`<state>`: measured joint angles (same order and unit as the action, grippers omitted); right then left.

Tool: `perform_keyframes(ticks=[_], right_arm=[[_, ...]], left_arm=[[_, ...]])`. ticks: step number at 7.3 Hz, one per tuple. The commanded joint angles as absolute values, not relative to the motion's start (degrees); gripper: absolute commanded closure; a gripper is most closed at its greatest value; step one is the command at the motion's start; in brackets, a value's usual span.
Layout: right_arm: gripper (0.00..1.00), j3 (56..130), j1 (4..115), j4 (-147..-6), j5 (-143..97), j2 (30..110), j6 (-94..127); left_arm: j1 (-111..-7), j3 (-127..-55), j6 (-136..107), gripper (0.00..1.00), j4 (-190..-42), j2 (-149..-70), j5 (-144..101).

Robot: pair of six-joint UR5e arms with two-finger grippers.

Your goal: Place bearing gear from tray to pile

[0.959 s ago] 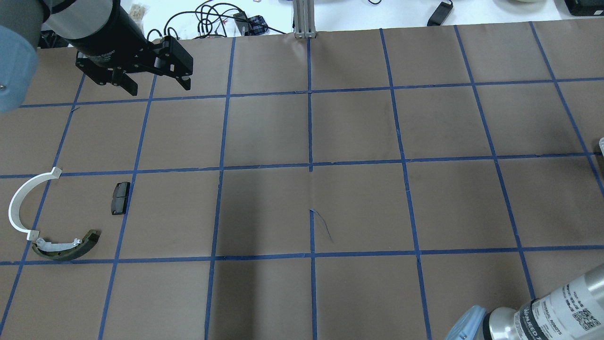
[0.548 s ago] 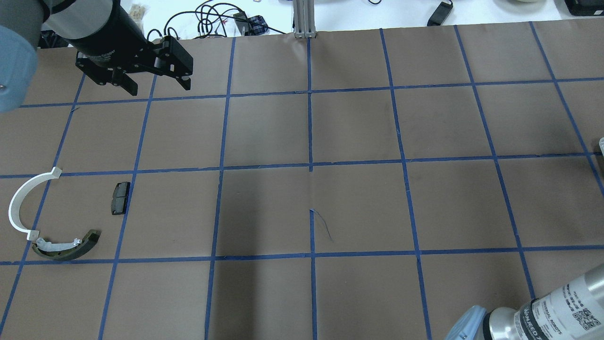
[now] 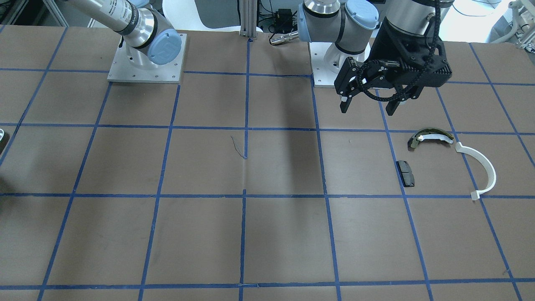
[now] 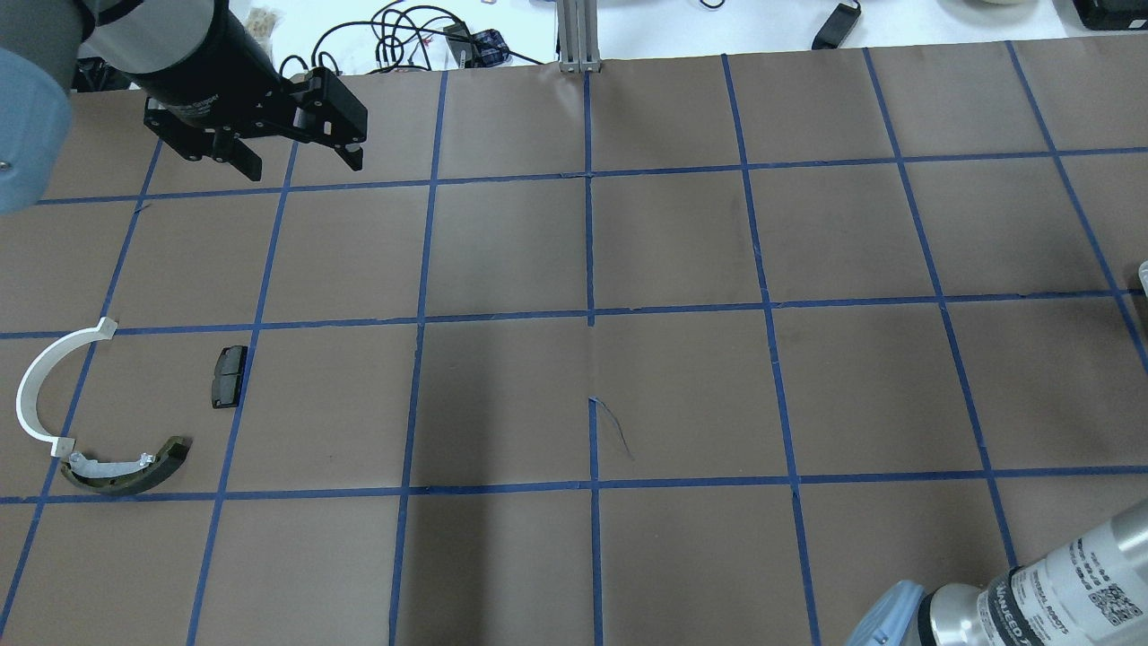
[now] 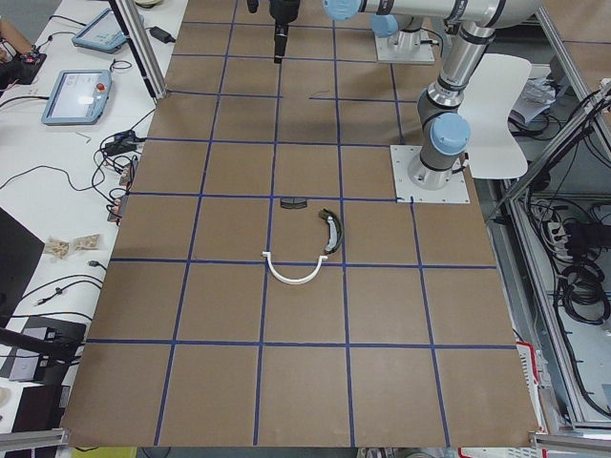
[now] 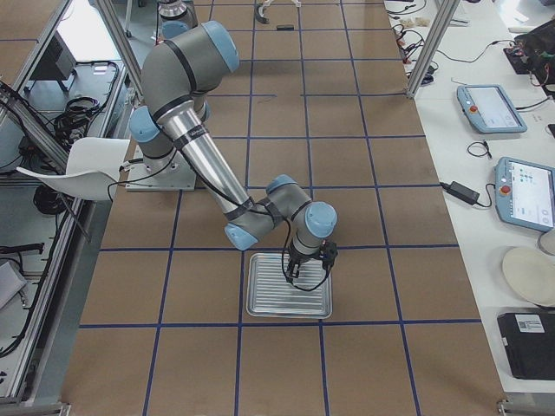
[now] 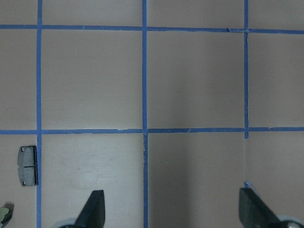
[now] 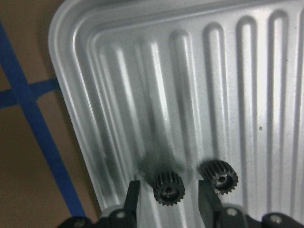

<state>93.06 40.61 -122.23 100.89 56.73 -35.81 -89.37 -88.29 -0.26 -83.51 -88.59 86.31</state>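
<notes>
Brown paper surface (image 4: 682,386), gridded in blue tape, fills your views. Your right pincer (image 8: 168,202) sits low over the ribbed metal tray (image 8: 266,95), fingers narrowly apart around one black bearing gear (image 8: 168,188) and touching neither side. A second gear (image 8: 218,176) lies just beside it. Your left pincer (image 4: 302,167) hangs wide, holding nothing, well apart from the pile: black pad (image 4: 228,376), olive-and-white shoe (image 4: 126,471) and white arc (image 4: 45,386).
</notes>
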Motion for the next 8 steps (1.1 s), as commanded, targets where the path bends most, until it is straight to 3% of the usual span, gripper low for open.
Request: perform_keyframes(ticks=[1,2,3,8], right_arm=[[0.68,92.99,40.61,-122.17,100.90,56.69,-35.95],[0.79,93.08,40.61,-121.99,100.90,56.69,-35.95],[0.98,93.08,40.61,-121.73,100.90,56.69,-36.03],[1.00,88.17,41.04,-111.05,102.04,62.02,-34.90]], left_arm=[[-89.38,-88.33,-0.26,0.00,-83.50,-88.59,86.40],[-89.30,-88.33,-0.26,0.00,-83.58,-88.59,86.40],[-89.30,-88.33,-0.26,0.00,-83.58,-88.59,86.40],[-89.30,-88.42,-0.26,0.00,-83.58,-88.59,86.40]])
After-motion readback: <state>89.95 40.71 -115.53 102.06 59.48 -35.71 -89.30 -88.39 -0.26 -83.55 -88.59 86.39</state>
